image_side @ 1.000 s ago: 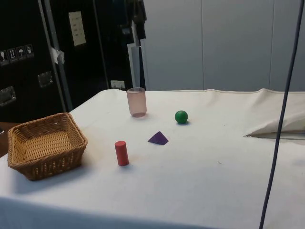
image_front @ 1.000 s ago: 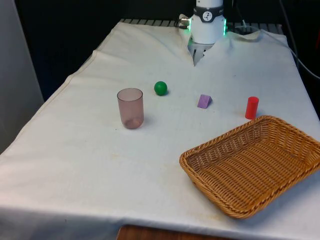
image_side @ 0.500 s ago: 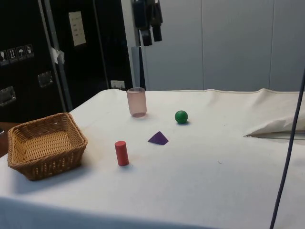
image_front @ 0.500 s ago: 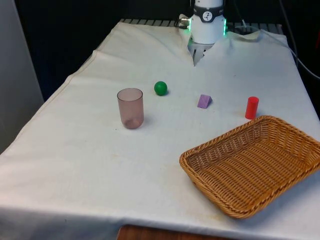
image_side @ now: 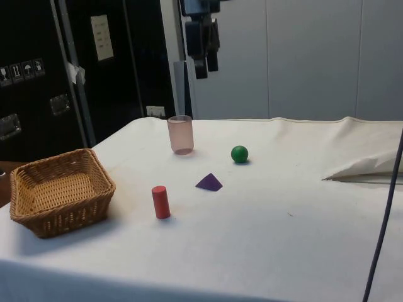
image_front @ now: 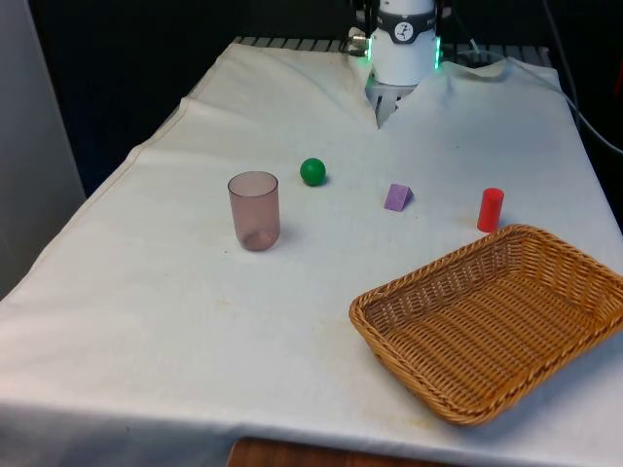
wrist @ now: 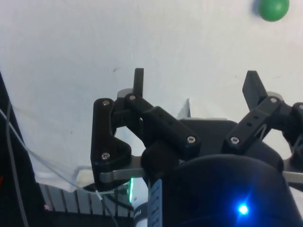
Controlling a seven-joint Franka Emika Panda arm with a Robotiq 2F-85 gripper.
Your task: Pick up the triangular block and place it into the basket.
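Observation:
The purple triangular block [image_front: 397,197] [image_side: 209,182] lies on the white cloth, midway between a green ball and a red cylinder. The wicker basket [image_front: 428,269] [image_side: 56,158] sits empty near the table's front edge, at the front view's right. My gripper [image_side: 206,66] [wrist: 195,85] hangs high above the table, well over the cup and block in the side view. It is open, its two black fingers spread wide with nothing between them. In the wrist view bare cloth lies far below the fingers.
A green ball [image_front: 312,172] [image_side: 239,154] [wrist: 273,8] rests on the front view's left of the block. A translucent pink cup [image_front: 254,210] [image_side: 181,134] stands upright further left. A red cylinder [image_front: 491,209] [image_side: 160,202] stands upright just beyond the basket's far rim.
In the side view the gripper has come down from the picture's top edge and shifted slightly right. The block, basket and other objects have not moved.

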